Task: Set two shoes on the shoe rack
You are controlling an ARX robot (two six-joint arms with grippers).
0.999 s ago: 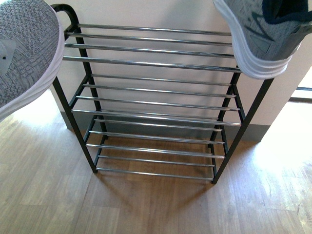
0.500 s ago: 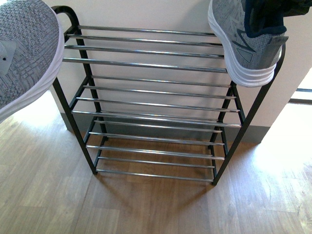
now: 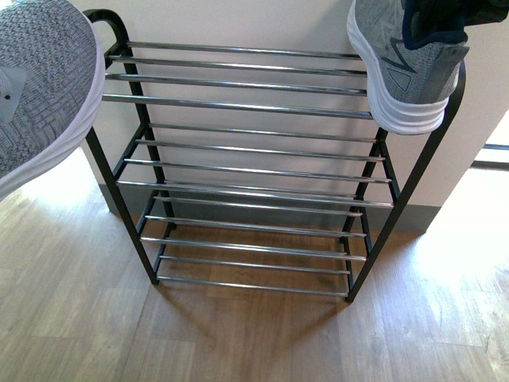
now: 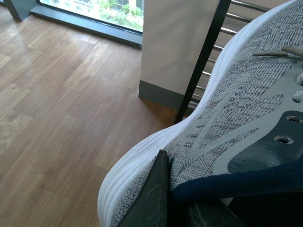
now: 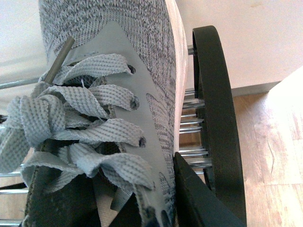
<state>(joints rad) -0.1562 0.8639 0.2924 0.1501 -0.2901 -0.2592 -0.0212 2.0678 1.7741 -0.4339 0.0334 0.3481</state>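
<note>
Two grey knit sneakers with white soles hang in the air by the shoe rack (image 3: 246, 99), a black frame with three tiers of chrome bars against the wall. One sneaker (image 3: 40, 79) fills the upper left, beside the rack's left loop. My left gripper (image 4: 199, 198) is shut on its navy collar, with one dark finger (image 4: 154, 198) against the heel side. The other sneaker (image 3: 398, 72) hangs heel-down over the right end of the top tier. My right gripper (image 5: 142, 208) is shut on it, one finger (image 5: 194, 198) pressed to its side next to the rack's loop (image 5: 215, 94).
The rack stands on a wood-plank floor (image 3: 238, 334) against a pale wall with a grey skirting (image 3: 413, 215). A window strip at floor level (image 4: 90, 9) lies left of the wall column. All three tiers hold nothing.
The right sneaker has shifted left and turned more heel-down, coming in over the right end of the top tier. The left sneaker has stayed where it was.
</note>
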